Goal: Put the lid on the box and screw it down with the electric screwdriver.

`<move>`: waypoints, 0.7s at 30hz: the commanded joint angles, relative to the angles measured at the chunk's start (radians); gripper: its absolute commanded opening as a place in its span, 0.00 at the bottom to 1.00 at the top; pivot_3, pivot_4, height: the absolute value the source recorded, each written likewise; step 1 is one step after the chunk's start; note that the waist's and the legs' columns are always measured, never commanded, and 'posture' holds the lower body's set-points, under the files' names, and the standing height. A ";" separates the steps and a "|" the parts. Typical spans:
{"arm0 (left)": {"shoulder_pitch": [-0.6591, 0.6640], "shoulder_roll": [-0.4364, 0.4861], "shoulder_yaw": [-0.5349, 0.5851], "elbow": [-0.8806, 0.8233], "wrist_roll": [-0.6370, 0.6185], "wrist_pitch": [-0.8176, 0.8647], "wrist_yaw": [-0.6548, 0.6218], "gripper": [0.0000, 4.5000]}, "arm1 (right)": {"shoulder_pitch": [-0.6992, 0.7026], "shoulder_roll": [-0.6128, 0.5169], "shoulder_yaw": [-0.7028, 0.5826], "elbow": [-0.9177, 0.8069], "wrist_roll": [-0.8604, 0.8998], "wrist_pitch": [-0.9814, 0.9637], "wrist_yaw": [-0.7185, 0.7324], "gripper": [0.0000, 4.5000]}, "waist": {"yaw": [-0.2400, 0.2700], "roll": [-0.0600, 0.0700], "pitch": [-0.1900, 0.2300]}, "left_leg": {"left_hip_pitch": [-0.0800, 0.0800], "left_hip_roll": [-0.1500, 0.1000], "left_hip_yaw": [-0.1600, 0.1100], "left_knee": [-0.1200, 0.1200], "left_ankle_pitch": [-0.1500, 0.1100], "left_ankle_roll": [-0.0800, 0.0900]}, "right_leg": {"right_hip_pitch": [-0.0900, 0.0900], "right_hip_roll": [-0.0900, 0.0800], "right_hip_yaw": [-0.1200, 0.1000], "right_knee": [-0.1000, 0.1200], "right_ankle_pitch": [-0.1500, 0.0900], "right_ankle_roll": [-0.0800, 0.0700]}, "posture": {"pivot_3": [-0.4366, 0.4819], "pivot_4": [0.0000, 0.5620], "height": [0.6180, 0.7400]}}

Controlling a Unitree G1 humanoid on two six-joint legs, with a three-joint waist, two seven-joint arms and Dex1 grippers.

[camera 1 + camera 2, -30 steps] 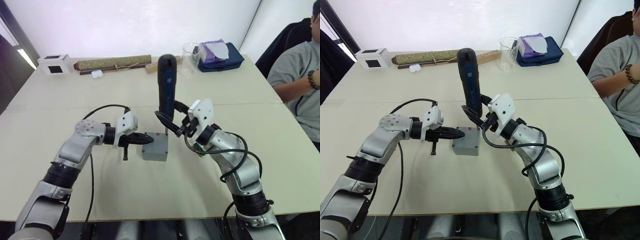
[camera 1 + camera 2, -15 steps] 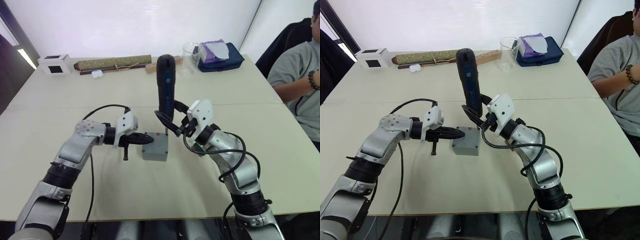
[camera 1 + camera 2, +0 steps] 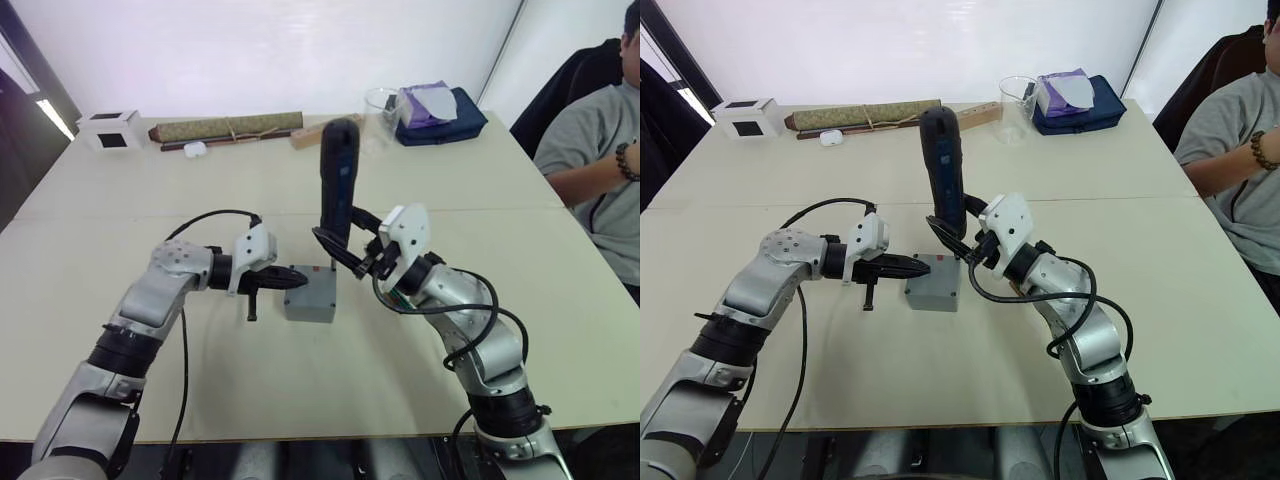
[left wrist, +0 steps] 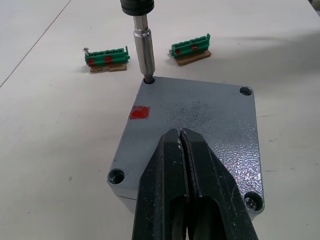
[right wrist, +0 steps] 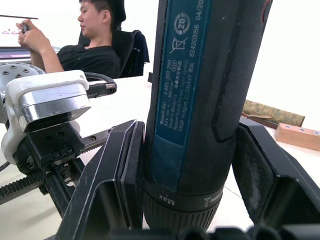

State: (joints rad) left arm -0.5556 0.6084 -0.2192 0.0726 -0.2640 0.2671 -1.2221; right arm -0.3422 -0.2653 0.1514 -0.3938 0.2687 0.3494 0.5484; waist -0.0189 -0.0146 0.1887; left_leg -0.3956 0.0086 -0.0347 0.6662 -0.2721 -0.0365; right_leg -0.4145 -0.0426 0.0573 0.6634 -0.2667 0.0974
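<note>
On box (image 4: 125, 195), speckled grey lid (image 4: 200, 130) with red mark (image 4: 139, 112)

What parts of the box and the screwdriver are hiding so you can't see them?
- Inside of the box: covered by the lid, all views.
- Lid's near edge: left wrist view, behind the left claw.
- Corner screw hole: left wrist view, plugged by the electric screwdriver's bit.
- Screwdriver's tip: right wrist view, out of frame.

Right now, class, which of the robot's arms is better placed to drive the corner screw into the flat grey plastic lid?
Right: its tool holds the dark navy pen-shaped electric screwdriver, bit in the lid's corner hole.
</note>
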 commanded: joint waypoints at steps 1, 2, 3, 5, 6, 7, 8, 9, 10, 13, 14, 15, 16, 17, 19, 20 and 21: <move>0.015 0.006 -0.027 -0.012 0.037 -0.014 -0.002 0.00 | 0.043 -0.006 0.041 0.016 0.022 0.094 0.009 0.48 | -0.001 0.000 -0.001 | 0.005 0.000 0.000 -0.001 0.000 0.000 | 0.005 0.000 0.000 -0.001 0.000 0.000 | 0.48 0.27 0.97; 0.018 0.006 -0.027 -0.013 0.039 -0.015 -0.003 0.00 | 0.045 -0.005 0.042 0.014 0.025 0.109 0.005 0.48 | -0.002 0.000 -0.002 | 0.008 0.000 0.000 -0.002 0.000 0.000 | 0.008 0.000 0.000 -0.002 -0.001 0.000 | 0.48 0.27 0.97; 0.020 0.006 -0.028 -0.013 0.042 -0.016 -0.005 0.00 | 0.045 -0.006 0.043 0.013 0.028 0.126 0.002 0.48 | -0.002 -0.001 -0.003 | 0.009 0.001 0.000 -0.002 0.000 0.000 | 0.009 0.001 0.000 -0.002 -0.001 -0.001 | 0.48 0.27 0.97; 0.024 0.007 -0.035 -0.006 0.059 -0.029 -0.005 0.00 | 0.041 -0.007 0.045 0.019 0.026 0.206 -0.027 0.48 | -0.004 -0.001 -0.007 | 0.010 0.001 0.000 -0.002 0.000 0.000 | 0.009 0.001 0.000 -0.002 -0.001 -0.001 | 0.48 0.27 0.97; 0.025 0.006 -0.036 -0.004 0.063 -0.032 -0.005 0.00 | 0.039 -0.007 0.047 0.021 0.024 0.228 -0.036 0.48 | -0.004 -0.001 -0.010 | 0.010 0.001 0.000 -0.002 0.000 0.000 | 0.010 0.001 0.000 -0.002 -0.001 -0.001 | 0.48 0.27 0.97; 0.026 0.004 -0.036 -0.003 0.066 -0.034 -0.005 0.00 | 0.039 -0.005 0.048 0.021 0.026 0.245 -0.042 0.48 | -0.004 -0.001 -0.012 | 0.011 0.002 0.000 -0.002 0.000 0.000 | 0.010 0.002 0.000 -0.002 -0.001 -0.001 | 0.48 0.27 0.97; 0.027 0.003 -0.035 -0.003 0.068 -0.035 -0.005 0.00 | 0.038 -0.005 0.048 0.020 0.028 0.253 -0.044 0.48 | -0.003 -0.001 -0.015 | 0.011 0.002 0.000 -0.002 0.000 0.000 | 0.010 0.002 0.000 -0.002 -0.001 -0.001 | 0.48 0.27 0.97; 0.027 0.003 -0.034 -0.003 0.068 -0.034 -0.006 0.00 | 0.035 -0.004 0.050 0.024 0.024 0.282 -0.059 0.48 | -0.003 -0.001 -0.018 | 0.011 0.002 0.000 -0.003 0.000 0.000 | 0.010 0.002 0.000 -0.002 -0.001 -0.001 | 0.48 0.27 0.97; 0.028 0.003 -0.034 -0.005 0.070 -0.034 -0.006 0.00 | 0.032 0.000 0.049 0.026 0.027 0.316 -0.073 0.48 | -0.003 -0.001 -0.020 | 0.011 0.002 0.000 -0.003 0.000 0.001 | 0.011 0.002 0.000 -0.002 -0.001 -0.002 | 0.48 0.27 0.97; 0.031 0.002 -0.039 0.000 0.078 -0.043 -0.006 0.00 | 0.021 0.018 0.034 0.026 0.051 0.376 -0.103 0.48 | -0.003 -0.003 -0.023 | 0.015 0.002 0.000 -0.004 0.000 0.001 | 0.014 0.002 0.000 -0.003 -0.002 -0.003 | 0.48 0.27 0.97; 0.032 0.002 -0.040 0.002 0.080 -0.046 -0.005 0.00 | 0.018 0.021 0.030 0.025 0.054 0.385 -0.111 0.48 | -0.003 -0.003 -0.025 | 0.020 0.002 0.000 -0.005 -0.001 0.001 | 0.018 0.002 0.000 -0.004 -0.004 -0.005 | 0.48 0.27 0.97; 0.032 0.002 -0.042 0.003 0.080 -0.047 -0.004 0.00 | 0.018 0.016 0.032 0.026 0.051 0.384 -0.109 0.48 | -0.003 -0.003 -0.027 | 0.024 0.002 0.000 -0.007 -0.001 0.001 | 0.023 0.002 0.000 -0.007 -0.006 -0.007 | 0.48 0.27 0.97; 0.033 0.001 -0.043 0.004 0.080 -0.047 -0.003 0.00 | 0.019 0.006 0.038 0.027 0.049 0.386 -0.105 0.48 | -0.003 -0.003 -0.028 | 0.024 0.003 0.000 -0.008 -0.001 0.001 | 0.023 0.002 0.000 -0.008 -0.007 -0.008 | 0.48 0.27 0.97; 0.034 0.000 -0.044 0.006 0.081 -0.049 -0.002 0.00 | 0.022 -0.003 0.045 0.029 0.044 0.389 -0.102 0.48 | -0.003 -0.003 -0.030 | 0.024 0.003 0.000 -0.009 -0.001 0.001 | 0.023 0.002 0.000 -0.009 -0.007 -0.008 | 0.48 0.27 0.97; 0.038 0.000 -0.046 0.007 0.084 -0.052 -0.001 0.00 | 0.030 -0.020 0.059 0.037 0.019 0.376 -0.106 0.48 | -0.003 -0.002 -0.033 | 0.024 0.003 0.000 -0.009 -0.001 0.001 | 0.023 0.002 0.000 -0.009 -0.007 -0.008 | 0.48 0.27 0.97; 0.040 0.001 -0.046 0.007 0.084 -0.053 -0.001 0.00 | 0.032 -0.025 0.063 0.040 0.013 0.371 -0.107 0.48 | -0.003 -0.003 -0.035 | 0.024 0.003 0.000 -0.010 -0.001 0.001 | 0.023 0.002 0.000 -0.010 -0.007 -0.008 | 0.48 0.27 0.97; 0.042 0.001 -0.047 0.008 0.084 -0.054 -0.001 0.00 | 0.033 -0.028 0.066 0.042 0.013 0.374 -0.109 0.48 | -0.003 -0.004 -0.037 | 0.025 0.003 0.000 -0.011 -0.001 0.001 | 0.023 0.002 0.000 -0.010 -0.007 -0.008 | 0.48 0.27 0.97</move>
State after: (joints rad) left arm -0.5242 0.6076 -0.2474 0.0758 -0.1989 0.2162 -1.2175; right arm -0.3700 -0.2643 0.1527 -0.4357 0.3149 0.6380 0.4372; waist -0.0219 -0.0182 0.1516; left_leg -0.3707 0.0115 -0.0346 0.6539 -0.2729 -0.0355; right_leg -0.3914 -0.0407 0.0573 0.6525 -0.2734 0.0899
